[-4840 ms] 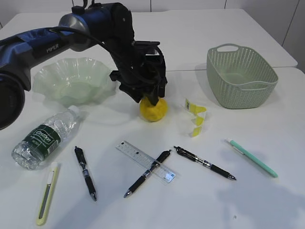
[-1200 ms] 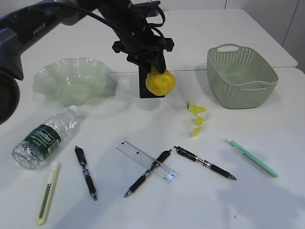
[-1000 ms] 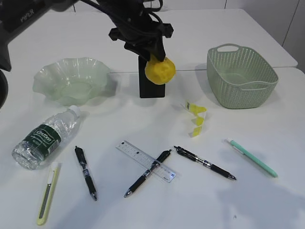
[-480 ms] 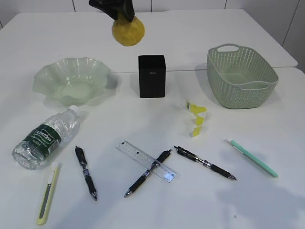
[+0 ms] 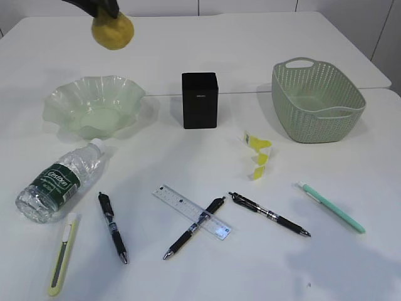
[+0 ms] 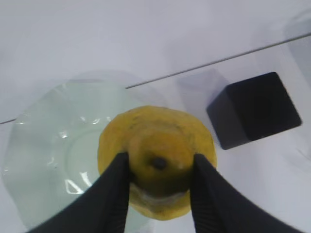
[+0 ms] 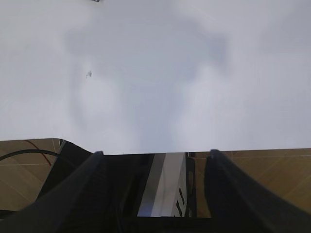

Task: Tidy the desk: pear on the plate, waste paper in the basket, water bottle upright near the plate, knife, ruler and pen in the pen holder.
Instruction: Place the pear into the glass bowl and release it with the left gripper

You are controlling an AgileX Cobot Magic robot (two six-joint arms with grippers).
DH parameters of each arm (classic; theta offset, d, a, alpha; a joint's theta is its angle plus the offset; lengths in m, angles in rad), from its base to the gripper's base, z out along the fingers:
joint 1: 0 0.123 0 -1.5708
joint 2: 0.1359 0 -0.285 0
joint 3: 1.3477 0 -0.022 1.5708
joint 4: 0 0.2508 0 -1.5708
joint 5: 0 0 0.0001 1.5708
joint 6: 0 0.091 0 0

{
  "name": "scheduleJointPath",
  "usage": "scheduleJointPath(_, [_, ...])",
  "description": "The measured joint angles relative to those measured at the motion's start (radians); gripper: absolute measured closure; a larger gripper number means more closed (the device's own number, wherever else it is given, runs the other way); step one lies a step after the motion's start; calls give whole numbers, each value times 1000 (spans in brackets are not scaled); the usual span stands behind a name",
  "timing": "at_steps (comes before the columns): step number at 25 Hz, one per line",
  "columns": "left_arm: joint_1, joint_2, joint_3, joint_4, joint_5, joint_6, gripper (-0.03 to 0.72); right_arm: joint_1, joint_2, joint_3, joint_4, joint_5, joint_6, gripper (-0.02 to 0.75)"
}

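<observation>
My left gripper [image 6: 158,167] is shut on the yellow pear [image 5: 113,30], held high in the air above the pale green wavy plate [image 5: 69,100]. In the left wrist view the pear [image 6: 155,150] hangs over the plate [image 6: 39,150], with the black pen holder [image 6: 255,109] to the right. The water bottle [image 5: 57,180] lies on its side. A yellow-green knife [image 5: 62,253], a clear ruler [image 5: 191,212], black pens [image 5: 113,227] [image 5: 193,227] [image 5: 268,214], a teal pen [image 5: 331,207] and yellow waste paper [image 5: 258,152] lie on the table. The basket [image 5: 317,100] stands at the right. My right gripper [image 7: 154,158] is open over the table's near edge.
The pen holder [image 5: 200,100] stands between plate and basket. One black pen lies across the ruler. The right arm is out of the exterior view.
The left gripper has lifted the pear off the table and carried it up and to the left, from in front of the pen holder to above the plate.
</observation>
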Motion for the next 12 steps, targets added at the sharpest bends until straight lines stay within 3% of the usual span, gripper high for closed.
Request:
scheduleJointPath(6, [120, 0, 71, -28, 0, -2, 434, 0, 0, 0, 0, 2, 0, 242])
scheduleJointPath(12, [147, 71, 86, -65, 0, -2, 434, 0, 0, 0, 0, 2, 0, 243])
